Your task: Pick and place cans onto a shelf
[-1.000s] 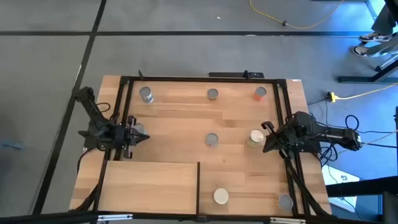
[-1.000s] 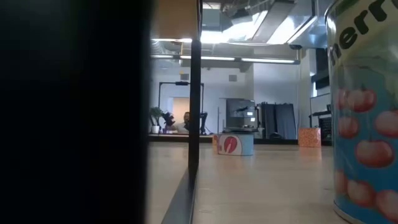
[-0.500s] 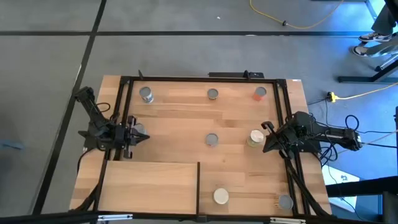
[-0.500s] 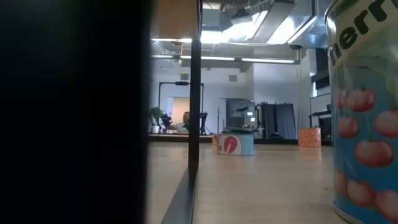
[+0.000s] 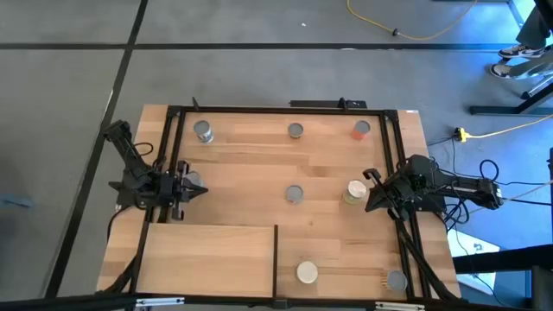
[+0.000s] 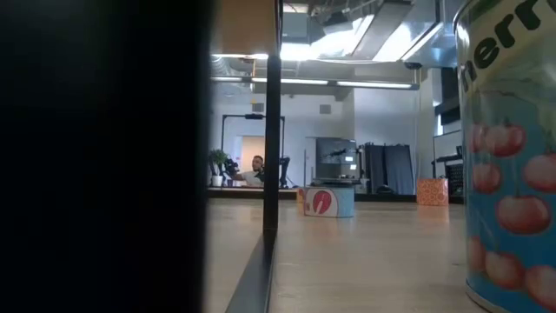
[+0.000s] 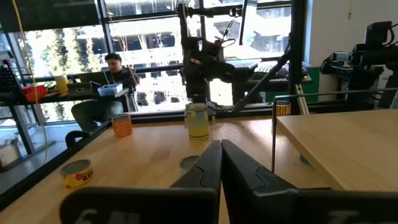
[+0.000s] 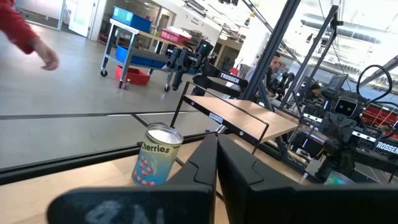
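From above, the plank tabletop [image 5: 328, 164] carries eight small round cans: grey-topped ones at 9 o'clock, 11 o'clock [image 5: 203, 131], 12 o'clock [image 5: 295, 130], the centre [image 5: 294, 194] and 5 o'clock [image 5: 397, 280], an orange-topped one at 1 o'clock [image 5: 361, 130], a cream-topped one at 6 o'clock [image 5: 307, 273], and a cream-topped, yellow-green can [image 5: 354, 191] at 3 o'clock. The shelf [image 5: 207, 259], a smooth pale board in a thin black frame, sits at 7 o'clock with no can on it. The left gripper [image 5: 192, 189] rests at 9 o'clock, the right gripper [image 5: 370, 192] at 3 o'clock just beside the yellow-green can. Nothing has moved since the earlier frames.

The low view shows a glossy cherry-printed can [image 6: 512, 156] close at the right edge and a distant can with a red mark [image 6: 328, 201].

In the left wrist view the fingers [image 7: 205, 168] are clenched together, holding nothing; several cans show beyond.

In the right wrist view the fingers [image 8: 236, 163] are pressed shut, empty, near one cherry can [image 8: 155, 155].
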